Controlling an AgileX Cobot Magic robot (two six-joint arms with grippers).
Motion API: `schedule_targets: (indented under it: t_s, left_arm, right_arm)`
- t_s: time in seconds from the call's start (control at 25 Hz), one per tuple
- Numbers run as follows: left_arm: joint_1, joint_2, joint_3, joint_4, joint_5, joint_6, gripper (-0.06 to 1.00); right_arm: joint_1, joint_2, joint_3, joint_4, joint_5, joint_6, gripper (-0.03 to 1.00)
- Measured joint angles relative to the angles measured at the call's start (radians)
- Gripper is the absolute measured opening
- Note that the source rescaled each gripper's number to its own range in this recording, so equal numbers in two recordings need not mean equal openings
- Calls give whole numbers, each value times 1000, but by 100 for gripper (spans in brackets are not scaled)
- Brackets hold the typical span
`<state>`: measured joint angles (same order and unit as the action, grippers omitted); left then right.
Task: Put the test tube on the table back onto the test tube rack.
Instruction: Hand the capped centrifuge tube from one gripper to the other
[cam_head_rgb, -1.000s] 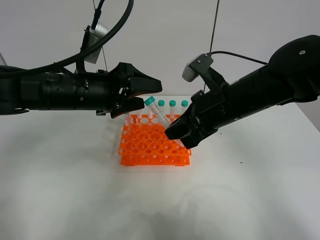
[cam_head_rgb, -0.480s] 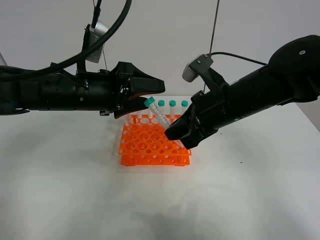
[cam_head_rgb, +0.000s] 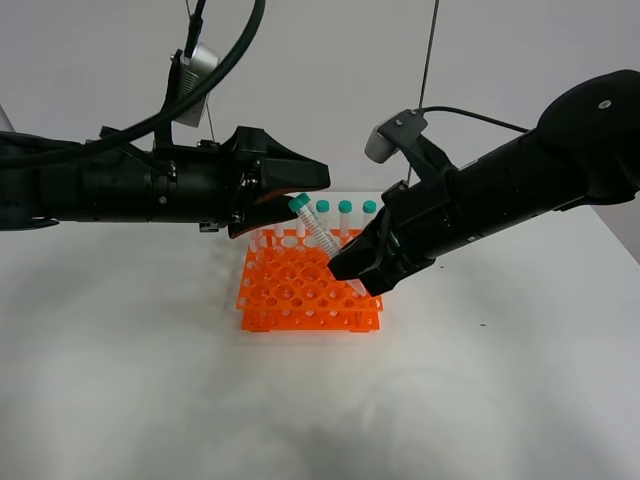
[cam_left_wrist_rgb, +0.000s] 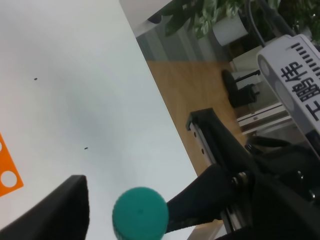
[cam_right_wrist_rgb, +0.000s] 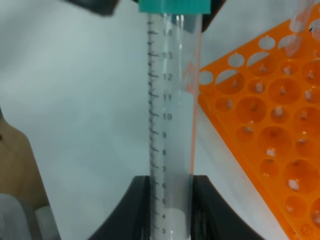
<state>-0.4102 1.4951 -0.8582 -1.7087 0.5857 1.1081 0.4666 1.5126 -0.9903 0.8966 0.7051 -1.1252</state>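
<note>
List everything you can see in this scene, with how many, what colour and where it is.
test tube rack: one, orange, middle of the table.
held test tube: one, clear with a teal cap, tilted above the rack.
standing tubes: three teal caps show, back row of the rack; more clear tubes stand to their left, partly hidden, so the full count cannot be told.
table: one, white, under everything.
left pincer: one, black, open, its tips on either side of the held tube's cap.
right pincer: one, black, shut on the held tube's lower part.
</note>
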Motion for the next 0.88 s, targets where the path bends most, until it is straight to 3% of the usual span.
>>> schedule_targets:
  t_s: [0.36,0.6,0.76,0.88]
  left_arm:
    - [0,0,0,1,14,0,85]
    - [0,0,0,3,13,0,54]
    - [0,0,0,8,4,0,22]
    - [0,0,0,8,4,0,11]
  right_arm:
    - [0,0,0,18,1,0,3]
    - [0,0,0,22,4,0,3]
    - [0,0,0,26,8,0,3]
    - [0,0,0,28,11,0,3]
